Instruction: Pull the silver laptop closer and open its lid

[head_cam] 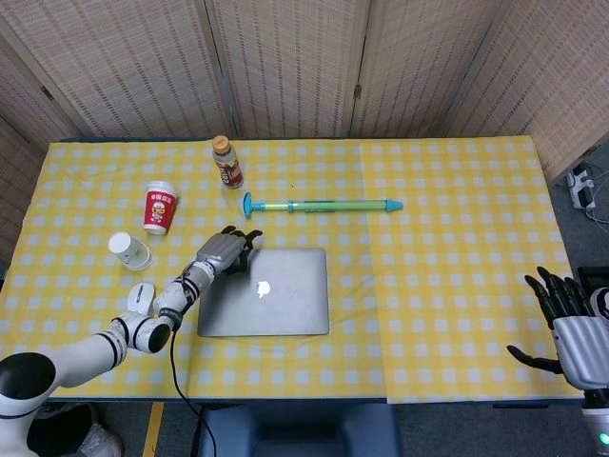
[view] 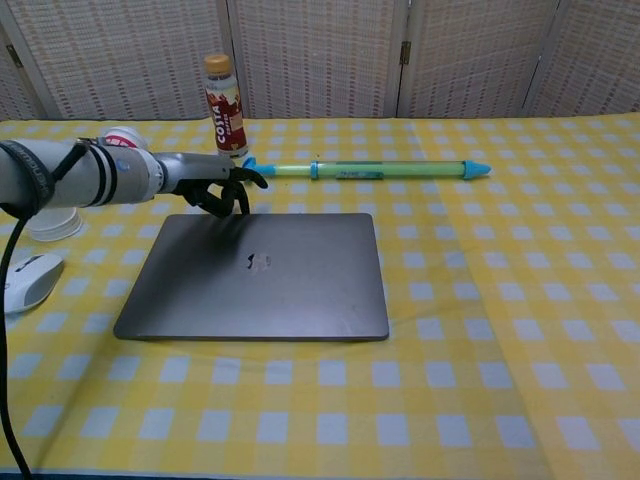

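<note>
Lid of flat silver laptop point(head_cam: 265, 291) closed, left robot hand point(head_cam: 225, 251) fingers curled on its 10 o'clock corner, right robot hand point(head_cam: 568, 324) spread, holding nothing.

The right hand point(head_cam: 574, 327) is cut off at the head view's lower right corner and absent from the chest view.
</note>
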`<action>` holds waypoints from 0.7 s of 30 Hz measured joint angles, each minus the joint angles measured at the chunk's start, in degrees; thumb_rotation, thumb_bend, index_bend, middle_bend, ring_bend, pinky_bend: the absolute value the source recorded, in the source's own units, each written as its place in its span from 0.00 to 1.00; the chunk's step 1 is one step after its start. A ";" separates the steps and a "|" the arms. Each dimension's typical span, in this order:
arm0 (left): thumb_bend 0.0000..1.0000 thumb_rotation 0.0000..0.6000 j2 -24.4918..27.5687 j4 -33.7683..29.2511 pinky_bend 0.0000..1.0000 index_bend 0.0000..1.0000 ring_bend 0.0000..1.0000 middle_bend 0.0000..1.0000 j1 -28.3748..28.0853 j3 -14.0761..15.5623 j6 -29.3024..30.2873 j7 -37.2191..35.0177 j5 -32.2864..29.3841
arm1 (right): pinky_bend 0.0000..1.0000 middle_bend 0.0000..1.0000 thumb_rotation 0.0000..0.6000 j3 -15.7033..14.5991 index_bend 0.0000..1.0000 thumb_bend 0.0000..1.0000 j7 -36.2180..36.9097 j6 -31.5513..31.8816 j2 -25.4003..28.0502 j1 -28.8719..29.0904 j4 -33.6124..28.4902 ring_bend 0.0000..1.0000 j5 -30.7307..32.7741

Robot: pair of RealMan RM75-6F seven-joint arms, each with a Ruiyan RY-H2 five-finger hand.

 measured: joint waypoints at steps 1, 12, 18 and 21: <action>1.00 0.67 0.54 -1.09 0.01 0.06 0.16 0.32 0.25 0.09 0.11 0.09 -0.08 | 0.00 0.00 0.83 -0.01 0.00 0.16 0.06 0.06 -0.01 -0.03 0.05 0.03 -0.05; 1.00 0.66 4.64 -9.15 0.00 0.06 0.16 0.32 2.12 1.40 1.77 1.11 0.60 | 0.00 0.00 0.83 -0.29 0.00 0.16 1.03 1.35 0.00 -0.77 0.52 0.02 -0.84; 1.00 0.64 6.32 -13.13 0.00 0.05 0.16 0.32 3.02 1.99 2.80 1.07 2.43 | 0.00 0.00 0.83 -0.46 0.00 0.16 1.58 2.01 -0.06 -1.15 0.87 0.01 -1.39; 1.00 0.62 6.93 -14.50 0.00 0.05 0.15 0.32 3.47 1.85 4.12 0.86 3.41 | 0.00 0.00 0.83 -0.51 0.00 0.16 1.55 2.41 0.05 -1.25 0.80 0.01 -1.89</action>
